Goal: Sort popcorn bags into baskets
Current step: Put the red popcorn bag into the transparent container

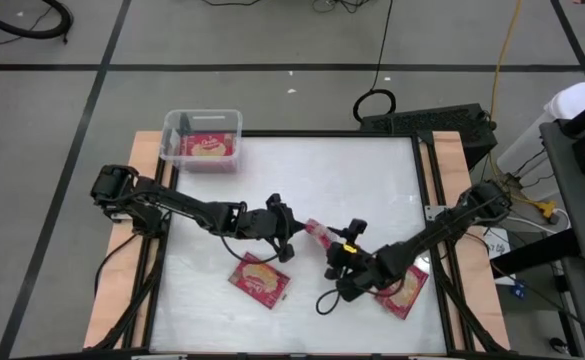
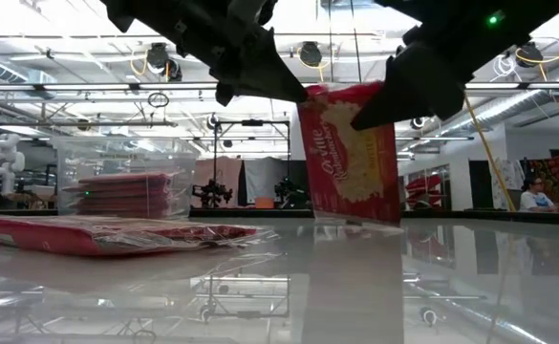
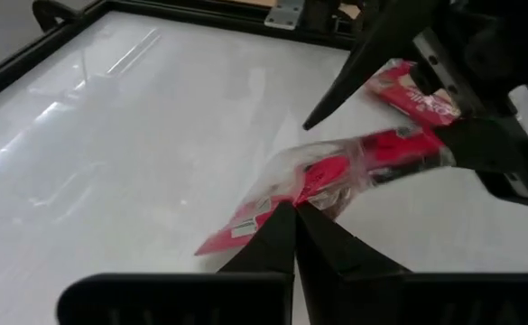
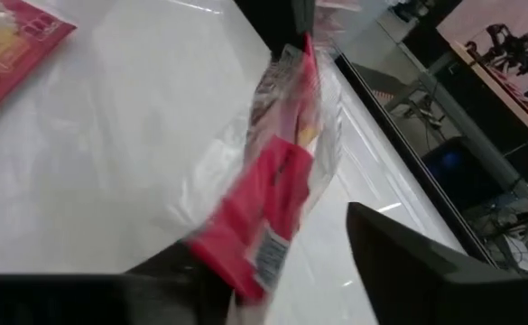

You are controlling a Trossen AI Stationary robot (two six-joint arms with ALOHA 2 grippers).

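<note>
Clear basket (image 1: 177,127) holds stacked red popcorn bags (image 1: 207,147).

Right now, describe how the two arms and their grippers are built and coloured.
Both arms are dark, nearly black, made of slim jointed segments with black cables looping alongside. The left gripper ends in two tapered, wedge-shaped black fingers that narrow to a point. The right gripper has similar flat dark fingers, and its wrist block carries a small lit marker, yellow from above and green from table height.

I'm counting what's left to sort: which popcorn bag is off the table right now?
The popcorn bag between the two grippers, pinched at its edge by the shut left gripper. The other loose bags lie flat; more sit in the clear bin.
</note>
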